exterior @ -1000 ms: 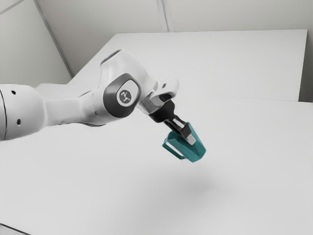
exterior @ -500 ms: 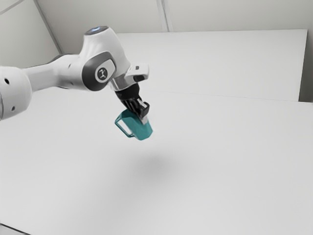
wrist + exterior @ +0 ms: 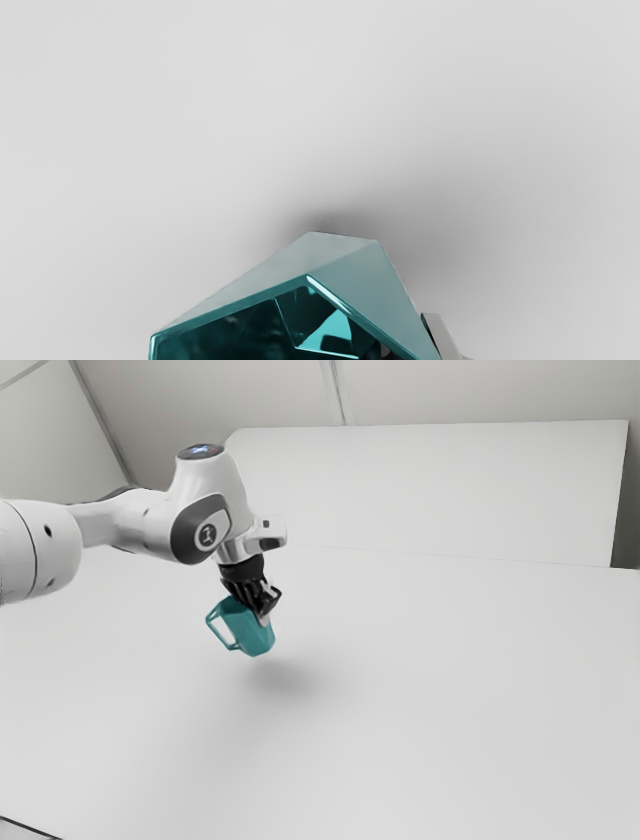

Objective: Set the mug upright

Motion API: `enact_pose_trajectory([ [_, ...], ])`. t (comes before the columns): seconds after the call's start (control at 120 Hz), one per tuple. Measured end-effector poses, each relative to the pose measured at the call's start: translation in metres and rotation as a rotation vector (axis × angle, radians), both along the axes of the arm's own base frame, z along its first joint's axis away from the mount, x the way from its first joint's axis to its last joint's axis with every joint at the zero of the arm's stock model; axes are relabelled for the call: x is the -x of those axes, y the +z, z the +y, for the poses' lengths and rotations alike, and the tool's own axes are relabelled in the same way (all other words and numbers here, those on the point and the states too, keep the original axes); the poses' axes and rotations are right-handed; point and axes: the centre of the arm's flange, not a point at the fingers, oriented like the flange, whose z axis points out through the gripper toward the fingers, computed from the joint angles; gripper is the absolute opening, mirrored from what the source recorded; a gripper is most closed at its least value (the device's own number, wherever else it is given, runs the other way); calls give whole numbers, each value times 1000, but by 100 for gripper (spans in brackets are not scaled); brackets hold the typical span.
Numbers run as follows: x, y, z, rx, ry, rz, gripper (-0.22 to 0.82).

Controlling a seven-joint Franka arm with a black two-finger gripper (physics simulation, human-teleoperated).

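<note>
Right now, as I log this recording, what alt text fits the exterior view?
A teal faceted mug, tilted, its handle toward the exterior view's left, is held above a pale table by the black two-finger gripper of a white Franka arm.

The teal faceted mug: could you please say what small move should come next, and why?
Probably tip the teal faceted mug level before lowering it: the black two-finger tool holds it above the white table, visibly tilted.
</note>
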Motion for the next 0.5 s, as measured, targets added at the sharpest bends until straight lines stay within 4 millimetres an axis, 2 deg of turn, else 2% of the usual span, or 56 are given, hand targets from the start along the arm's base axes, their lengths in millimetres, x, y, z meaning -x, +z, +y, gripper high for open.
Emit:
enact_pose_trajectory([
  [0.158, 0, -26, -7, -4, -2, 1, -18],
  [0.408, -6, -60, -3, -6, 22, 23, -18],
  [0.458, -6, -63, -3, -6, 25, 24, -15],
  [0.5, -7, -64, -3, -3, 27, 23, -7],
])
